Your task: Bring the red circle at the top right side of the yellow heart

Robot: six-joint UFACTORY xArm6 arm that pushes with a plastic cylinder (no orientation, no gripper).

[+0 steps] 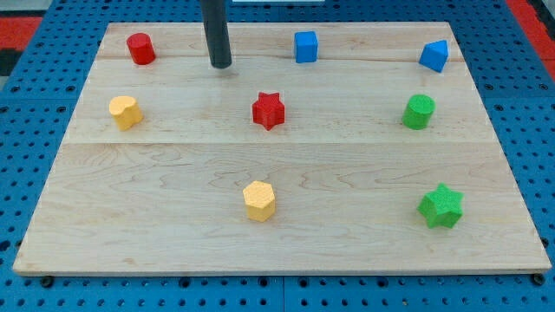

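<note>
The rod comes straight down from the view's top, upright and dark. My tip (221, 65) rests on the wooden board (260, 160) near its top edge, left of the middle, touching nothing but the wood.

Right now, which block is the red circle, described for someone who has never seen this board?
On the wooden board, go to the corner at the view's top left. The red circle sits there, left of my tip and above a yellow block. Unlike the red star, it is round.
</note>
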